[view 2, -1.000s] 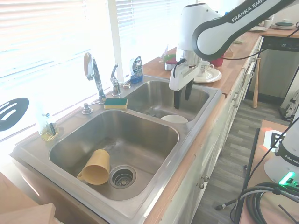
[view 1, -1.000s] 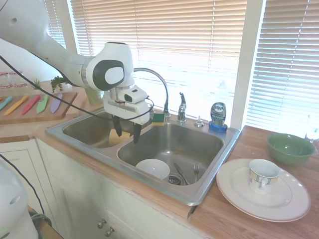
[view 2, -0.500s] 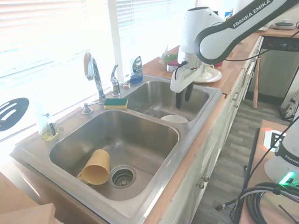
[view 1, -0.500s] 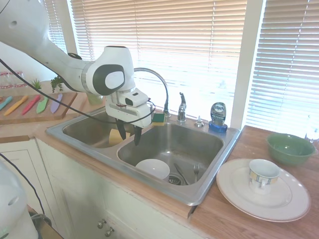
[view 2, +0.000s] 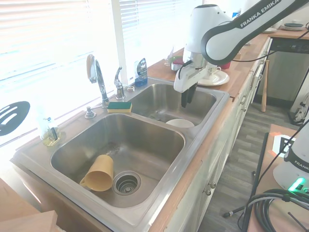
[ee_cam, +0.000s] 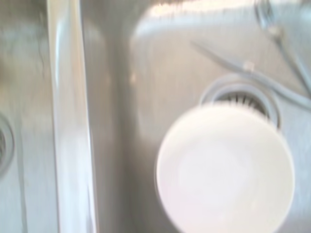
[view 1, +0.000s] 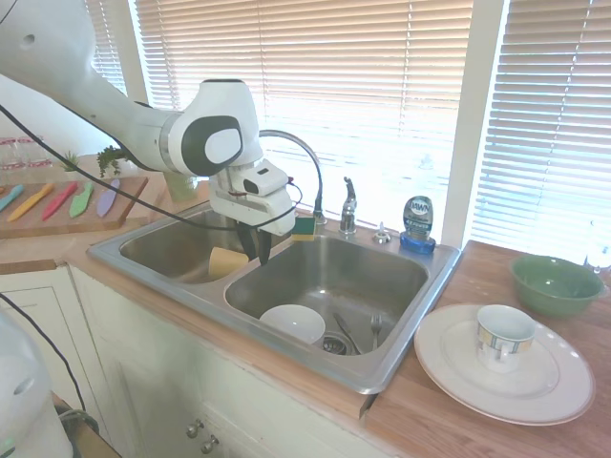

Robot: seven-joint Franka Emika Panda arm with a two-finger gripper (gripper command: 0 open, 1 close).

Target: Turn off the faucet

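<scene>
The faucet (view 1: 304,155) is chrome, with a tall arched gooseneck spout and a short lever handle (view 1: 348,203) at the back rim between the two sink basins. In the second exterior view the faucet (view 2: 100,79) stands by the window with its handle (view 2: 118,81) to the right. My gripper (view 1: 256,248) hangs above the divider between the basins, in front of the spout and well short of the handle. In the second exterior view the gripper (view 2: 187,100) points down over the right basin, its fingers slightly apart and empty.
A white bowl (view 1: 291,322) (ee_cam: 223,170) and cutlery (view 1: 348,334) lie in the right basin, a yellow cup (view 2: 99,173) in the left one. A sponge (view 1: 304,226) and a blue soap bottle (view 1: 417,221) sit on the back rim. A plate with a mug (view 1: 501,358) and a green bowl (view 1: 556,283) stand on the counter.
The wrist has turned, so the two fingers now line up nearly edge-on in the first exterior view. The gripper has risen slightly and shifted a little toward the faucet.
</scene>
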